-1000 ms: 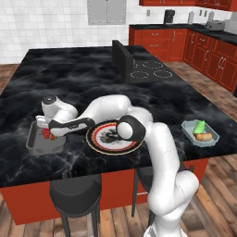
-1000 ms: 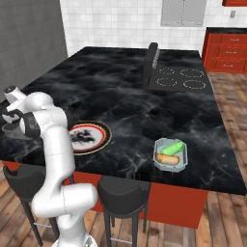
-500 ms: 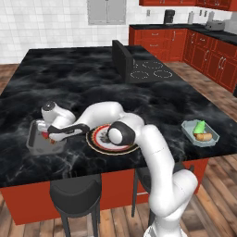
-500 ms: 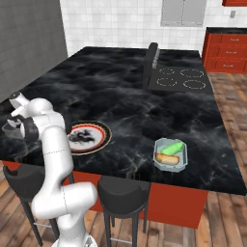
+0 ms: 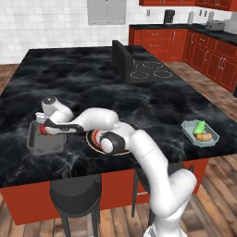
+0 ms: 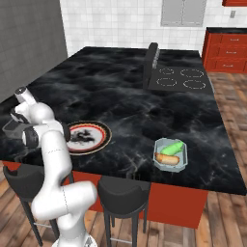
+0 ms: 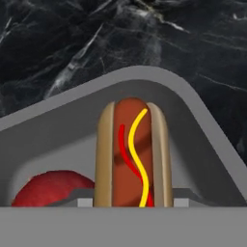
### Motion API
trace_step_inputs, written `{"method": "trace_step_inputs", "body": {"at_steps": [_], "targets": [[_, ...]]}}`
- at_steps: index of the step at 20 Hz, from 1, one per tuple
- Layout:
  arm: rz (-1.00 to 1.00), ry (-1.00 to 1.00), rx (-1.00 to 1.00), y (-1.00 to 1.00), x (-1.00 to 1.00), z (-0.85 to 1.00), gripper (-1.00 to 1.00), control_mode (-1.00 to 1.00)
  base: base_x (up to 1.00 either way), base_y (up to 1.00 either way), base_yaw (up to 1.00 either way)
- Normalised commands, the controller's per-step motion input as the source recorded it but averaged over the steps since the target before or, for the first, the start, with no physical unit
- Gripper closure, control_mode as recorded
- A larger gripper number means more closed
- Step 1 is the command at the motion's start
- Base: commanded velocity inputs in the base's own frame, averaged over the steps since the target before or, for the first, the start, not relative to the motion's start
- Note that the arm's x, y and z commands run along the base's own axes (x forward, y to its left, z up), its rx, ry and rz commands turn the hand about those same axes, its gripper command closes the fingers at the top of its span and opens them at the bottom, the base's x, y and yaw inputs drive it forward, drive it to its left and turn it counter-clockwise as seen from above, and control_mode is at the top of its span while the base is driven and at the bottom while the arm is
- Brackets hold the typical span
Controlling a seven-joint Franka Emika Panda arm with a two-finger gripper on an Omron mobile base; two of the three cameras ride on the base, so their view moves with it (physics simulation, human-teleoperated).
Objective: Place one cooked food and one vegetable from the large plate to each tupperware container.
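Observation:
My gripper (image 7: 132, 202) is shut on a hot dog (image 7: 132, 154) with red and yellow sauce lines, held just inside the grey tupperware container (image 7: 193, 120). A round red vegetable (image 7: 53, 188) lies in that container beside the hot dog. In the left base view the gripper (image 5: 42, 130) is over the grey container (image 5: 34, 143) at the counter's left. The large plate (image 5: 95, 139) with its red-orange rim is partly hidden behind my arm, and shows mostly in the right base view (image 6: 87, 136). The pale translucent container (image 5: 200, 133) at the right holds a green vegetable and a browned cooked food.
The black marble island carries a cooktop (image 5: 148, 74) with a dark upright panel (image 5: 121, 60) at the back. Two dark stools (image 5: 76, 194) stand under the front edge. Red cabinets (image 5: 203, 51) line the far right wall.
The hand stays over the grey container with the hot dog in its grip. The elbow has sunk lower and swung left over the plate.

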Motion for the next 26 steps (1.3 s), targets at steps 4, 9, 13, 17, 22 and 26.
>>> {"method": "trace_step_inputs", "body": {"at_steps": [4,9,13,17,22,26], "targets": [[0.00,-0.03,0.00,0.14,0.05,-0.07,-1.00,-1.00,0.00,0.00,0.00],[0.01,-0.06,0.01,-0.05,-0.35,-0.01,-1.00,-1.00,0.00,0.00,0.00],[0.03,-0.07,0.19,-0.86,-0.99,-0.19,-1.00,-1.00,0.00,0.00,0.00],[0.01,-0.12,0.40,-1.00,-1.00,-0.41,-1.00,-1.00,0.00,0.00,0.00],[-0.01,0.03,0.53,-1.00,-1.00,-0.74,-1.00,-1.00,0.00,0.00,0.00],[-0.08,0.66,0.23,-1.00,-0.89,-1.00,-1.00,-1.00,0.00,0.00,0.00]]}}
